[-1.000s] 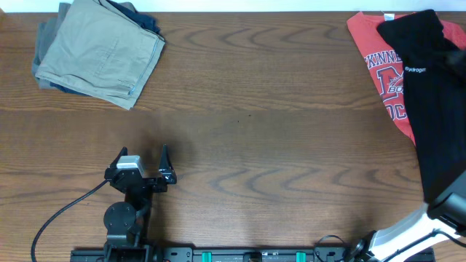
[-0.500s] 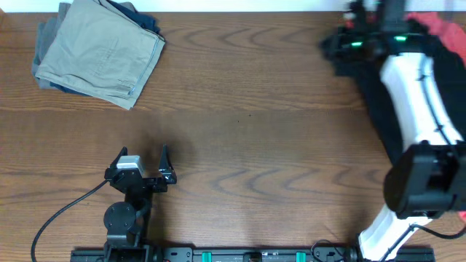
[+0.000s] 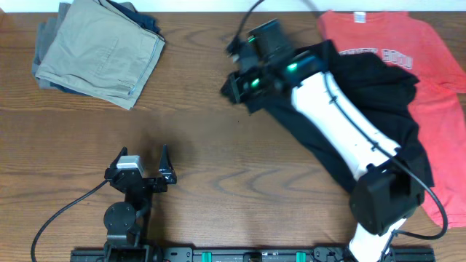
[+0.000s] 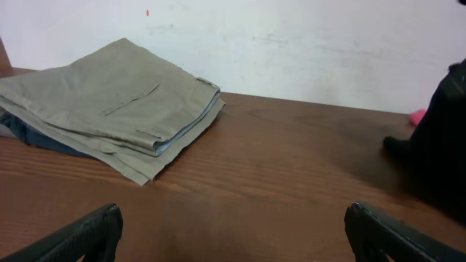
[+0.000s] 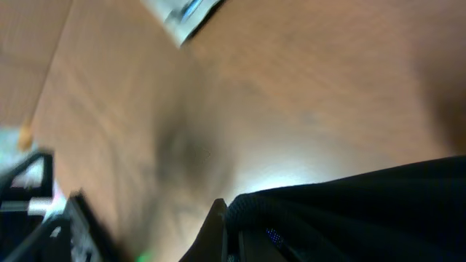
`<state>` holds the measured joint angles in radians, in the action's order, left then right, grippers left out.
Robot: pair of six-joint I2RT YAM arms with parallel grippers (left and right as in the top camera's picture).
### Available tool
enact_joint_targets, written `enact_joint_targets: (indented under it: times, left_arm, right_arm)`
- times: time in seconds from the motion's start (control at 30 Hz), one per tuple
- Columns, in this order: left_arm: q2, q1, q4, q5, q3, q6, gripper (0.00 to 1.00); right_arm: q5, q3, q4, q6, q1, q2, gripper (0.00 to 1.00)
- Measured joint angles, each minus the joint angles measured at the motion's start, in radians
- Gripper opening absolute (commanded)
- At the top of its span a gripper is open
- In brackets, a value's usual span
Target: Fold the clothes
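Black garment (image 3: 378,80) sits bunched on the desk (image 3: 218,145), right of centre, its far side overlapping a red T-shirt (image 3: 440,94). White arm (image 3: 335,116) lies across it. Right pincer (image 3: 242,86) is at the garment's left edge, clamped on the cloth; the wrist view shows black fabric against its finger. Left pincer (image 3: 143,164) is at front-left, jaws apart, well away from the garment. Khaki trousers (image 3: 98,51) lie folded at back-left.

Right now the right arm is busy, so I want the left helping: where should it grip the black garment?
Probably the black garment by its near edge, bunched up with the right arm across it. Bring the open left gripper in low from the left; the right gripper holds the far tip.
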<state>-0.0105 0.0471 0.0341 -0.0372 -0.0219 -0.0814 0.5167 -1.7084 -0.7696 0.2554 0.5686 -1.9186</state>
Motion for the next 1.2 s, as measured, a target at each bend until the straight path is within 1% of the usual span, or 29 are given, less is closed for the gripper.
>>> enact_joint_targets:
  times: [0.13,0.2,0.27,0.3,0.33,0.37,0.43,0.5,0.53,0.67,0.8,0.9,1.03,1.2]
  left_arm:
    - [0.0,0.0,0.0,0.0,0.0,0.0,0.98]
    - [0.0,0.0,0.0,0.0,0.0,0.0,0.98]
    - [0.0,0.0,0.0,0.0,0.0,0.0,0.98]
    - [0.0,0.0,0.0,0.0,0.0,0.0,0.98]
    - [0.0,0.0,0.0,0.0,0.0,0.0,0.98]
    - [0.0,0.0,0.0,0.0,0.0,0.0,0.98]
    - [0.0,0.0,0.0,0.0,0.0,0.0,0.98]
    - [0.0,0.0,0.0,0.0,0.0,0.0,0.98]
    - [0.0,0.0,0.0,0.0,0.0,0.0,0.98]
    - [0.0,0.0,0.0,0.0,0.0,0.0,0.98]
    - [0.0,0.0,0.0,0.0,0.0,0.0,0.98]
    - [0.0,0.0,0.0,0.0,0.0,0.0,0.98]
    - [0.0,0.0,0.0,0.0,0.0,0.0,0.98]
    - [0.0,0.0,0.0,0.0,0.0,0.0,0.98]
  right_arm:
    - [-0.002,0.0,-0.027,-0.019,0.117,0.0,0.02]
    - [-0.01,0.0,-0.029,-0.026,0.157,0.0,0.14]
    - [-0.026,0.0,-0.035,-0.031,0.18,0.0,0.18]
    - [-0.038,0.0,-0.042,-0.035,0.183,0.0,0.24]
    - [-0.05,0.0,-0.053,-0.034,0.181,0.0,0.41]
    - [-0.061,0.0,-0.066,-0.034,0.171,0.0,0.55]
    - [-0.074,0.0,-0.096,-0.042,0.132,0.004,0.68]
    - [-0.087,0.0,-0.124,-0.039,0.07,0.014,0.97]
    - [-0.089,0.0,-0.139,-0.043,0.034,0.022,0.99]
    - [-0.121,0.0,-0.195,-0.047,-0.174,0.074,0.99]
    - [-0.162,0.0,-0.206,-0.047,-0.384,0.111,0.99]
    - [-0.218,0.001,-0.229,-0.047,-0.502,0.113,0.99]
    - [-0.303,0.006,-0.24,-0.047,-0.615,0.098,0.99]
    - [-0.362,0.011,-0.239,-0.047,-0.674,0.025,0.99]
